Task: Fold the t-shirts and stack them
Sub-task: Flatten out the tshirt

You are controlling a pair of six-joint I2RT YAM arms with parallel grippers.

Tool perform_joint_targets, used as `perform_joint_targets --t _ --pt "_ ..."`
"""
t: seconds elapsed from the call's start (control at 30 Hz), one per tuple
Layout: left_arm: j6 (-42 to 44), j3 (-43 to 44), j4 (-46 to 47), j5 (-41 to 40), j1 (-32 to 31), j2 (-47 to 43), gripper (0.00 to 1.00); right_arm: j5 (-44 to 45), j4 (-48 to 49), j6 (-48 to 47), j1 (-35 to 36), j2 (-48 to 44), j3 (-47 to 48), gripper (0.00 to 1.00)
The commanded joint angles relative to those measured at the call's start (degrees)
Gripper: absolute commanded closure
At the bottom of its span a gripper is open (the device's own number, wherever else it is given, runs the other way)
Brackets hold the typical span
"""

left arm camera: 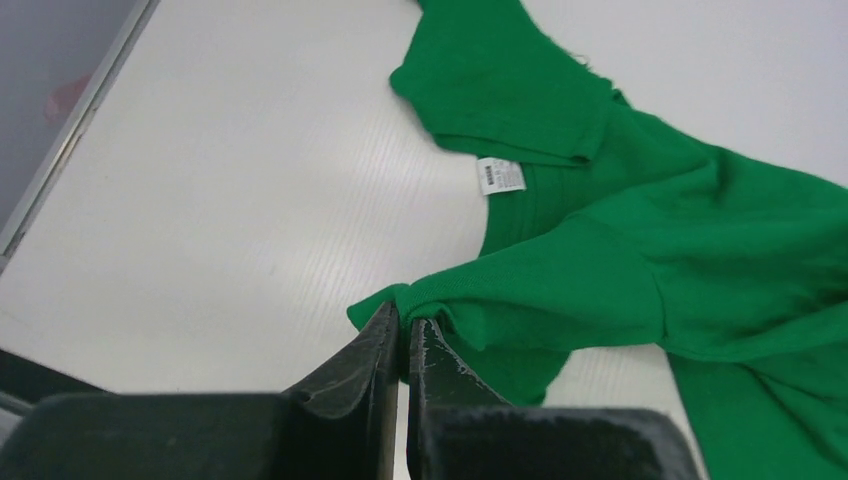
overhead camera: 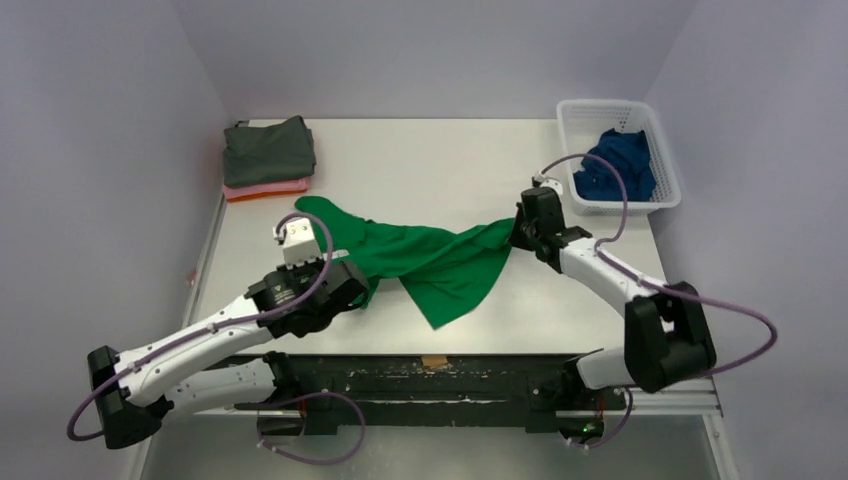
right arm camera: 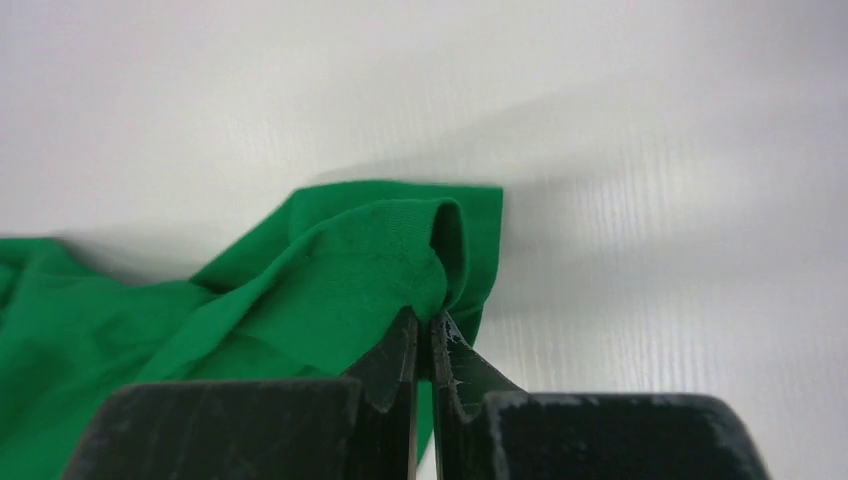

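A bright green t-shirt (overhead camera: 420,258) lies stretched and crumpled across the middle of the table. My left gripper (overhead camera: 352,285) is shut on its left edge; the left wrist view shows the gripper (left arm camera: 403,322) pinching a fold of green cloth (left arm camera: 620,250) near the collar label. My right gripper (overhead camera: 517,235) is shut on the shirt's right corner; the right wrist view shows the gripper (right arm camera: 424,322) clamping the hemmed edge (right arm camera: 330,270). A folded stack sits at the back left: dark grey tee (overhead camera: 268,150) over pink (overhead camera: 266,187) and orange (overhead camera: 262,195). A royal blue tee (overhead camera: 617,163) lies in the basket.
The white plastic lattice basket (overhead camera: 668,150) stands at the back right corner. The table's left edge (overhead camera: 205,255) runs close to the left arm. Purple cables loop around both arms.
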Motion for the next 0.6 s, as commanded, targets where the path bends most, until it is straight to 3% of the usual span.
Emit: perform_joint_targets --t 0.0,0.03,0.1,0.3,0.57 --pt "26.16 3.93 21.71 3.41 2.48 -8.46 1.0 4.44 -4.47 -2.69 -0.11 -13.72 5.57 1.0" --pt "34.16 3.1 29.31 9.82 4.14 -11.12 1.0 4.52 -5.96 -3.36 -0.16 -16.72 6.35 1.0" --pt "42.27 4.56 35.6 21.1 7.34 -15.35 1.0 4.36 -8.09 -4.35 -0.11 -22.77 8.2 1.0" --pt "50.06 22.39 28.47 28.17 7.89 -20.87 1.0 -2.96 -15.63 -7.27 -0.11 -37.53 19.22 1.0" --pt "58.06 47.9 24.03 54.0 7.93 -21.21 1.0 -12.09 -26.39 -10.32 -0.13 -43.94 40.69 1.0"
